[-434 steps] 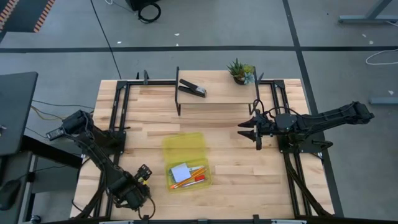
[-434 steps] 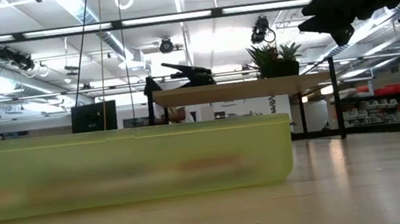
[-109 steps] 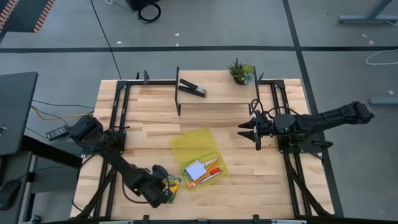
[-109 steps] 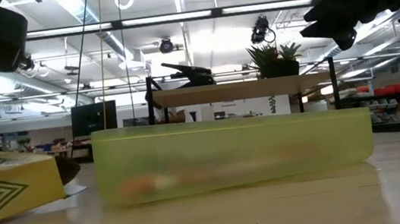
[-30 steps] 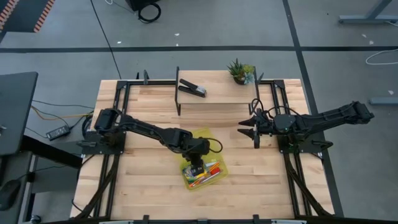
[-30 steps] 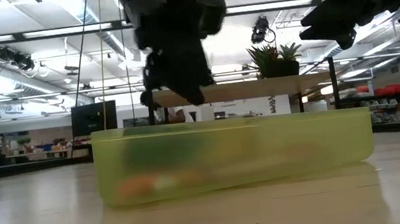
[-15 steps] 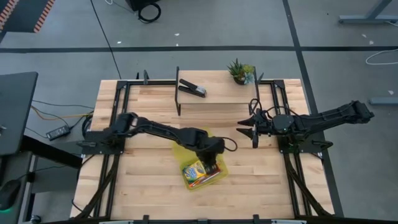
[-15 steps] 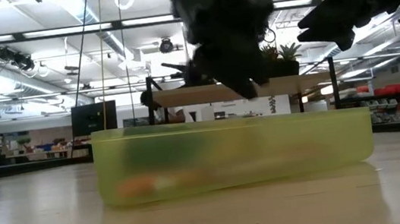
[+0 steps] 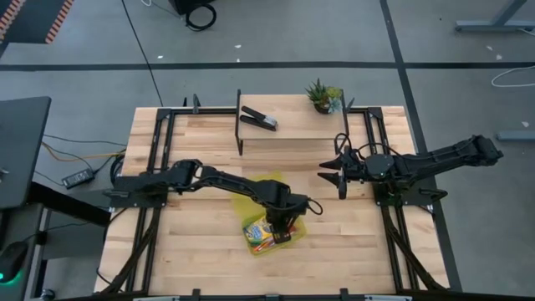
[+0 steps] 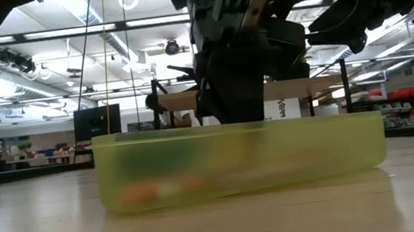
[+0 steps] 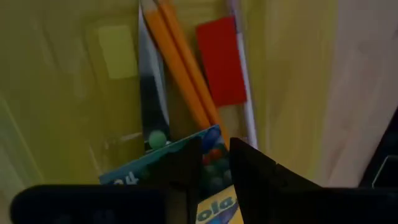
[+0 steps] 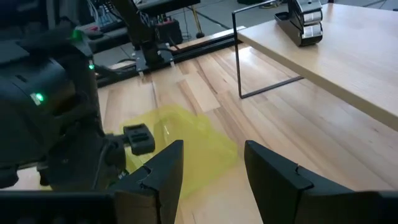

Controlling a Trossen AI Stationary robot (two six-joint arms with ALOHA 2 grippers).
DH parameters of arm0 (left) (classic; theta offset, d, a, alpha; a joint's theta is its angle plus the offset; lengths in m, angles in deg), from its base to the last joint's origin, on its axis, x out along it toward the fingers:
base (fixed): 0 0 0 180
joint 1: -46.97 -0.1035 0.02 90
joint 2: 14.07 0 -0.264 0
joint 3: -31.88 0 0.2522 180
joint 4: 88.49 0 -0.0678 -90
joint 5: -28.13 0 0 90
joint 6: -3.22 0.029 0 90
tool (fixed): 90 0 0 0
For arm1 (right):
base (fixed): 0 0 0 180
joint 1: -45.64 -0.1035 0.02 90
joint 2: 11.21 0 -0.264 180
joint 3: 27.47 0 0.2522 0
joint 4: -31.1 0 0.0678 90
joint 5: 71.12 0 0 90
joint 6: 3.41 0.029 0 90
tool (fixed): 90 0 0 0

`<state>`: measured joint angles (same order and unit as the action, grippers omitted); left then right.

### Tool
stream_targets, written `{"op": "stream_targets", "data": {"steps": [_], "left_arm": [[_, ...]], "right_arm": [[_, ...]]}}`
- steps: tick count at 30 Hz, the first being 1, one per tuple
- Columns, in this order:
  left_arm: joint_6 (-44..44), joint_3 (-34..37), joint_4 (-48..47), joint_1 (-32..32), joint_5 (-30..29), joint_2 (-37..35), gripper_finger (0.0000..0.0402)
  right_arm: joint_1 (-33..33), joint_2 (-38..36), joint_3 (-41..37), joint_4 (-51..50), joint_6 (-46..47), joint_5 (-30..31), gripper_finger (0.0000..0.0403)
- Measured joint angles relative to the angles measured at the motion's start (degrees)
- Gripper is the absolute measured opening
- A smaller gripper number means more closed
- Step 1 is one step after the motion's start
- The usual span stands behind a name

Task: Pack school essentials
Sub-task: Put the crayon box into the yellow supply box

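Left arm: reaches from the bench's left edge across to the middle, its left gripper [image 9: 282, 230] hanging over the yellow case [image 9: 272, 219].
Left fingers [image 11: 186, 174]: a narrow gap stands between them, directly above the crayon box [image 11: 214, 208] – whether they touch it, I cannot tell.
Crayon box: green and yellow, lying inside the case at its left part in the high view [image 9: 260, 229].
Pencils [image 11: 183, 68]: two orange ones side by side in the case, their lower ends just beside the crayon box.
Scissors [image 11: 149, 112]: a dark blade with a green pivot, lying beside the pencils (the handles are hidden under the crayon box).
Red block [image 11: 221, 62]: flat on the case floor, just beside the pencils on their other side.
Case: translucent yellow, its lid open, sitting on the wooden bench [image 9: 351, 247] near the middle – in the low view its wall [image 10: 330, 148] blurs everything inside.
Shelf [image 9: 292, 130]: a small raised wooden one at the bench's back, carrying a black stapler [image 9: 259, 118] and a potted plant [image 9: 323, 95].
Right arm: comes in from the right side, its right gripper [image 9: 334, 176] held in the air well apart from the case.
Right fingers [image 12: 165, 171]: spread, with nothing between them.
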<state>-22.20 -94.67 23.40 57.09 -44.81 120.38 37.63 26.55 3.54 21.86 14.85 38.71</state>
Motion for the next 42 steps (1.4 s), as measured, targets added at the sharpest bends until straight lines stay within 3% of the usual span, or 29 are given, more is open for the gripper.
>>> {"op": "stream_targets", "data": {"steps": [12,21,42], "left_arm": [[3.5,0.0,0.8,-1.1,1.1,0.8,0.0040],[5.6,0.0,-4.0,-1.5,6.2,0.8,0.0013],[13.2,0.0,-8.0,-1.3,4.9,2.3,0.0007]], "right_arm": [[0.0,0.0,0.0,0.3,0.2,0.0,0.0177],[0.0,0.0,0.0,0.3,0.0,0.0,0.0177],[0.0,0.0,0.1,0.3,-0.3,0.1,0.0177]]}}
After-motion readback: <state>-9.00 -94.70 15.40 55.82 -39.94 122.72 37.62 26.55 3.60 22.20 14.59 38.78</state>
